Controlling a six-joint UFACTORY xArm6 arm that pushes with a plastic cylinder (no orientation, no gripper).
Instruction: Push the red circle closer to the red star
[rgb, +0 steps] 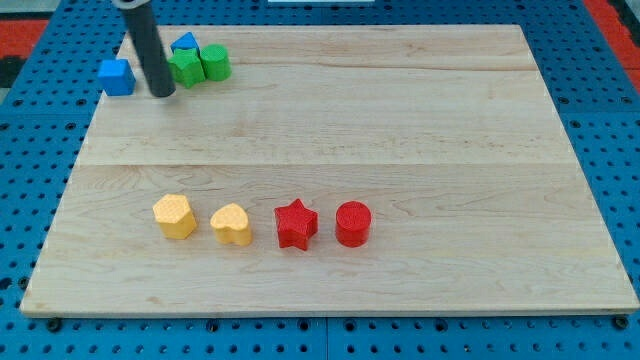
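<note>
The red circle (353, 223) sits on the wooden board (400, 120) near the view's bottom, just right of the red star (296, 224), with a small gap between them. My tip (163, 93) is at the view's top left, far from both red blocks, between the blue block (117, 77) and the green star (186, 67). It touches neither red block.
A yellow hexagon (175, 216) and a yellow heart (232, 224) lie in a row left of the red star. A green cylinder (215, 62) and a blue triangle (184, 43) sit by the green star at the top left.
</note>
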